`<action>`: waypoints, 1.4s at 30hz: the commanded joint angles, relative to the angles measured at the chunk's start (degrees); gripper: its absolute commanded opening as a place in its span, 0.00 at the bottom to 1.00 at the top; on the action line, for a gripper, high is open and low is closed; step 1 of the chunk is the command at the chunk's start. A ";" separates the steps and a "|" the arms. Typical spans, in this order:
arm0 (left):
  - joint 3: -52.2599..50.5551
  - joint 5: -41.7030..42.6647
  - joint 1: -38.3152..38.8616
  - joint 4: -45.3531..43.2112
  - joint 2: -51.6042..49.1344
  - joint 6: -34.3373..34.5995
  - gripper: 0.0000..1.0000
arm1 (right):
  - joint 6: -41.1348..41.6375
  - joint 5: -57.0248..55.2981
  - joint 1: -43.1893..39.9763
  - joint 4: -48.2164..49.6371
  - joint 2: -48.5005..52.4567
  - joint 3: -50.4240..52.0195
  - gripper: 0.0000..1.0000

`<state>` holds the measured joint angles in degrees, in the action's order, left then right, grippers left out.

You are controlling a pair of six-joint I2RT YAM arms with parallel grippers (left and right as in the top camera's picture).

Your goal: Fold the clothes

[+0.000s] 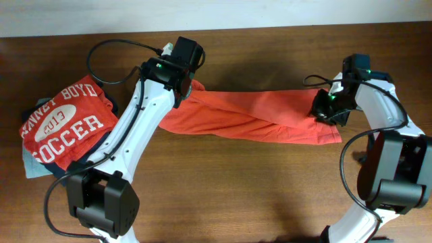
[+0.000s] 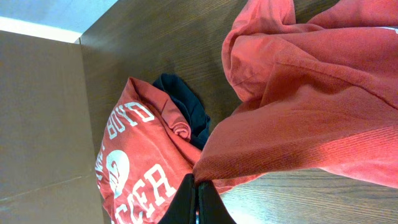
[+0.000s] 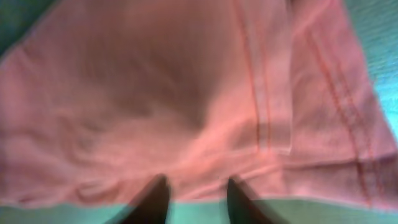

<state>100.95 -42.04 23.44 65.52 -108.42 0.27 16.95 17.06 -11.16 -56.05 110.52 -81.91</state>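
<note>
1. The bench (image 1: 270, 189) is dark wood and carries everything
2. The orange garment (image 1: 256, 115) lies to the right of the soccer shirt (image 1: 64, 125) as a long, twisted band. One end is just beside that shirt and the other is well apart from it. It looks soft, light and limp, so it is likely to sag wherever it is not held and to slide a little on the wood. Hems and corners look the best places to take hold, not the loose middle
3. The soccer shirt is folded and tops a small pile, with a navy cloth (image 2: 186, 106) peeping out beside it
4. The left pincer (image 2: 196, 186), just right of the soccer shirt, is closed tight on the orange garment's edge
5. The right pincer (image 3: 196, 193), far to the right of the soccer shirt, has its tips narrowly apart over the garment's hem. The view is blurred, and nothing looks clamped
</note>
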 commanded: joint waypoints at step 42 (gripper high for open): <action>1.38 -1.53 -0.52 0.17 2.19 0.11 0.00 | 8.11 -3.65 3.23 17.40 -2.38 4.09 0.04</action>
<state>100.95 -42.04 23.44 65.58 -108.42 0.27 29.47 13.69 -6.57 -37.39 110.85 -73.21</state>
